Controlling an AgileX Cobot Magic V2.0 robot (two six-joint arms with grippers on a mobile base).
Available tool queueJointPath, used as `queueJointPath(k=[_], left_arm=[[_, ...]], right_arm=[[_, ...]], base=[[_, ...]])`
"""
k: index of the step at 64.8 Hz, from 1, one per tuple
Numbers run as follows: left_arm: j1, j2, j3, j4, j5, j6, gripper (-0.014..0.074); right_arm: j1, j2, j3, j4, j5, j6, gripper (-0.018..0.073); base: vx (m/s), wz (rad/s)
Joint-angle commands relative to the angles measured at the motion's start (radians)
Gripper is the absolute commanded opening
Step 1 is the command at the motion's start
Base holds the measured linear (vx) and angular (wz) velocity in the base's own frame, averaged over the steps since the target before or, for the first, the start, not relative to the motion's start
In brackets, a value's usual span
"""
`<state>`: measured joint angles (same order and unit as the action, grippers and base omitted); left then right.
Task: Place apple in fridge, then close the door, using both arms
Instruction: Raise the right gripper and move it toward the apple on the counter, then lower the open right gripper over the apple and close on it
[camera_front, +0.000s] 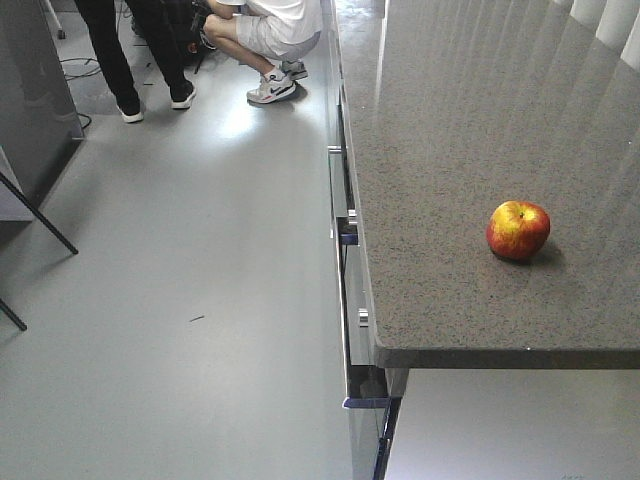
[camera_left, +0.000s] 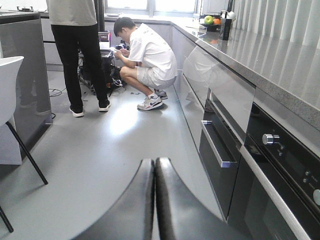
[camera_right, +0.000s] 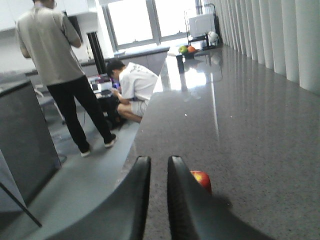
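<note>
Your apple (camera_front: 518, 230) sits on the speckled grey countertop (camera_front: 450, 120), near its front end and well in from the edge that faces the floor. The front camera shows it whole: red with yellow patches and a small shadow under it. That view shows neither gripper.

In the right wrist view, only the top of the apple peeks out just behind the right-hand finger of your right gripper (camera_right: 158, 159). Its two dark fingers stand a narrow slit apart, with nothing held between them. The gripper hovers over the counter, short of the fruit, and you cannot tell from this angle how high it hangs.

The left wrist view shows no apple. Your left gripper (camera_left: 154, 160) is clenched, its fingers pressed together with nothing between them. It points down the aisle over the grey floor (camera_left: 100, 165), beside the drawer fronts and the black oven (camera_left: 285, 165).

Both wrist views show what the front camera crops to legs and shoes: a person in white crouching (camera_left: 147, 55) and another standing (camera_left: 80, 50) at the far end of the aisle. They also show a bowl of fruit (camera_right: 187, 49) far down the counter
</note>
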<state>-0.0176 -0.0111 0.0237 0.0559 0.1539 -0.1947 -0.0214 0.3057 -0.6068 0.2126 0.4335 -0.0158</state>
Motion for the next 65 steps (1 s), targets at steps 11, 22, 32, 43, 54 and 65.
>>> queueJointPath(k=[11,22,32,43,54,65], left_arm=[[-0.004,-0.014,-0.017,0.0,-0.076,-0.009,-0.0006],[-0.004,-0.014,-0.017,0.0,-0.076,-0.009,-0.0006],[-0.004,-0.014,-0.017,0.0,-0.076,-0.009,-0.0006],[-0.004,-0.014,-0.017,0.0,-0.076,-0.009,-0.0006],[-0.004,-0.014,-0.017,0.0,-0.076,-0.009,-0.0006],[-0.004,-0.014,-0.017,0.0,-0.076,-0.009,-0.0006]], right_arm=[[0.001,0.202,-0.119,0.015,-0.051,-0.108,0.0587],[0.0,0.284,-0.128,-0.005,-0.135,-0.151,0.0727],[0.0,0.394,-0.214,-0.004,-0.089,-0.177,0.0716],[0.0,0.572,-0.376,0.01,-0.076,-0.15,0.0706],[0.0,0.775,-0.553,0.007,-0.005,-0.137,0.0699],[0.0,0.967,-0.713,0.007,0.077,-0.131,0.0691]], base=[[0.0,0.0],[0.0,0.0],[0.0,0.0],[0.0,0.0],[0.0,0.0],[0.0,0.0]])
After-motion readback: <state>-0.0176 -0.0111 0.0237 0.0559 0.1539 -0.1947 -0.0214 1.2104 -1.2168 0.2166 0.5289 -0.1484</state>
